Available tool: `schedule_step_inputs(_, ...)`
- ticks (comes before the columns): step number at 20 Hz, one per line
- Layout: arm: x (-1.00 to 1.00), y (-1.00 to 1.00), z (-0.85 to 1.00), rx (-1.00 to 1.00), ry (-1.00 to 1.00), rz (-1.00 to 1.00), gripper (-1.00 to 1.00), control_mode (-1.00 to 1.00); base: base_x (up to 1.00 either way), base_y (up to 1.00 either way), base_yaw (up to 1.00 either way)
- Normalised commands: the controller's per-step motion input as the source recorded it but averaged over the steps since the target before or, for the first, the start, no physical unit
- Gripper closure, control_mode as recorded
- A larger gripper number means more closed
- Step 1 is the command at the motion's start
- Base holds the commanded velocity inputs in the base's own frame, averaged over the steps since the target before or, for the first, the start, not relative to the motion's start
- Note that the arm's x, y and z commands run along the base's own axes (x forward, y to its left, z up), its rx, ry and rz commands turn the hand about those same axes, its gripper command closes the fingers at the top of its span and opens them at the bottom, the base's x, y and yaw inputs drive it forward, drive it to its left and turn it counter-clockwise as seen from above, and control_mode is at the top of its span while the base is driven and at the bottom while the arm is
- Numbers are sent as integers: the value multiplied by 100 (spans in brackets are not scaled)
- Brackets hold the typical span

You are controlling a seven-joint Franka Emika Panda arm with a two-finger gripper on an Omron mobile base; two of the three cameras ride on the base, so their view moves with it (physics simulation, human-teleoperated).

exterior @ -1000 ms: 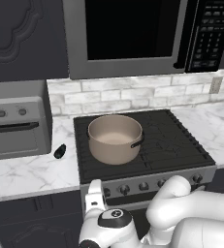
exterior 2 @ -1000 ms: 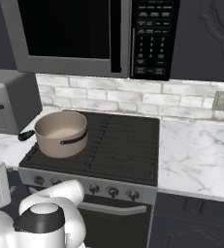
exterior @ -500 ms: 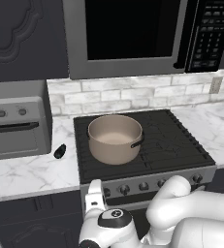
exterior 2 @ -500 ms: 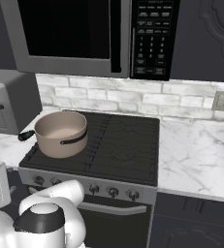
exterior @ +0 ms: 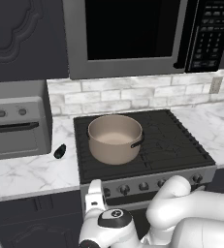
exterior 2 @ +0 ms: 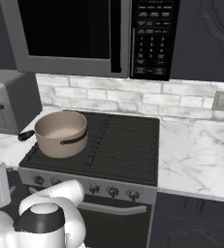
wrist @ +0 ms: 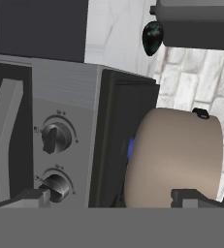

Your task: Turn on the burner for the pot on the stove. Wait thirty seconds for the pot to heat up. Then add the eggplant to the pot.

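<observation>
The white arm folds low at the bottom of both base views, elbow bulging forward. The gripper appears rolled sideways, its two dark fingertips spread wide apart with nothing between them.

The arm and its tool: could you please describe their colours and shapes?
The arm is built of glossy white, rounded, bulbous segments with dark joint caps, one a black disc bearing a small pale mark. The tool ends in two small, dark, blocky fingertips. No cables are visible.
</observation>
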Motion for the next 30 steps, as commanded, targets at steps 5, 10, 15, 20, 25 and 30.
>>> schedule_step_inputs(5,0,0,0,0,0,0,-100,-100,0,0,0)
schedule_step_inputs(10,0,0,0,0,0,0,-100,-100,0,0,0)
schedule_step_inputs(15,0,0,0,0,0,0,-100,-100,0,0,0)
schedule_step_inputs(20,0,0,0,0,0,0,-100,-100,0,0,0)
schedule_step_inputs(25,0,0,0,0,0,0,-100,-100,0,0,0)
schedule_step_inputs(30,0,0,0,0,0,0,-100,-100,0,0,0)
